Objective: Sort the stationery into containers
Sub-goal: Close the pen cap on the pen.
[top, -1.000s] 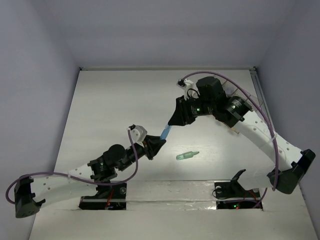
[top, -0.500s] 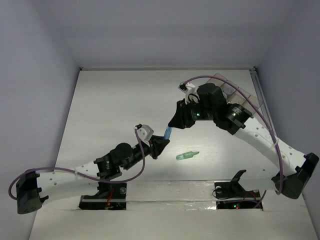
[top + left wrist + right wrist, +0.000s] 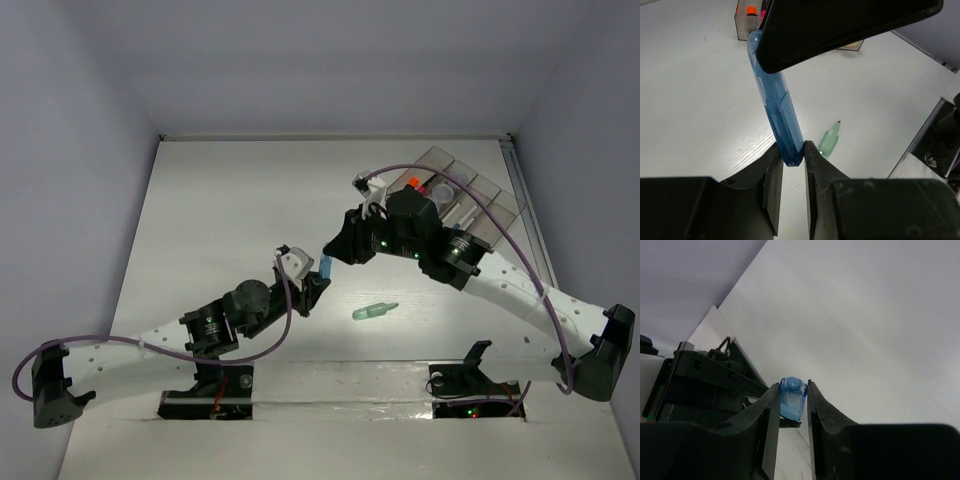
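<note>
Clamping opposite ends of the light-blue marker (image 3: pixel 774 95), left gripper (image 3: pixel 792 158) and right gripper (image 3: pixel 791 399) hold it above the table's (image 3: pixel 220 200) centre.

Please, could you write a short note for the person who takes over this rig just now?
Left gripper: shut on one end of the light-blue marker.
Right gripper: shut on the marker's other end, so both hold it together.
Tray: far right. An orange highlighter is inside; other contents are partly hidden.
Left to do: bin the marker, then the pale-green tube lying on the table.
</note>
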You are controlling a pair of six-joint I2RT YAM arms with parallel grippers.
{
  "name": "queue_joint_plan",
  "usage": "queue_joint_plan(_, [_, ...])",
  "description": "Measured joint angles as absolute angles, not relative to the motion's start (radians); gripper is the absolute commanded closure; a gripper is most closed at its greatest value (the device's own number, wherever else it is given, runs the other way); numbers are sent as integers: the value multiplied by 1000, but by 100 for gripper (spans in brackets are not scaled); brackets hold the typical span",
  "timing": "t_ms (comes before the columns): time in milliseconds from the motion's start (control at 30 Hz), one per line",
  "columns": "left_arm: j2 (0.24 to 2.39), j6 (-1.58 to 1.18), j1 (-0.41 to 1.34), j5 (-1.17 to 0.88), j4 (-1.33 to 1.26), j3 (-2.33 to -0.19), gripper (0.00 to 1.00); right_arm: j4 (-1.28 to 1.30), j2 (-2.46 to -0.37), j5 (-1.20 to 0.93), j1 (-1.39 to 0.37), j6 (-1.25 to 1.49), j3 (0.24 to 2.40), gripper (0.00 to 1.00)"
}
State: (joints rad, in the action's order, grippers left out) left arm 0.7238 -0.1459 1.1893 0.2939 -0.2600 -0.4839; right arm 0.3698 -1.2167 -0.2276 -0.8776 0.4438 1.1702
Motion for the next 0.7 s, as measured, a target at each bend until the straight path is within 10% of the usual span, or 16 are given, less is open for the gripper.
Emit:
queue_joint_plan(433, [732,-140,1190,343,-199,-532,100,257,-1170,-96,-912,522,1103,98])
queue_joint_plan(700, [741,-193,1190,322,-356,-533,52,254,-1176,-21,-882,553,1129,98])
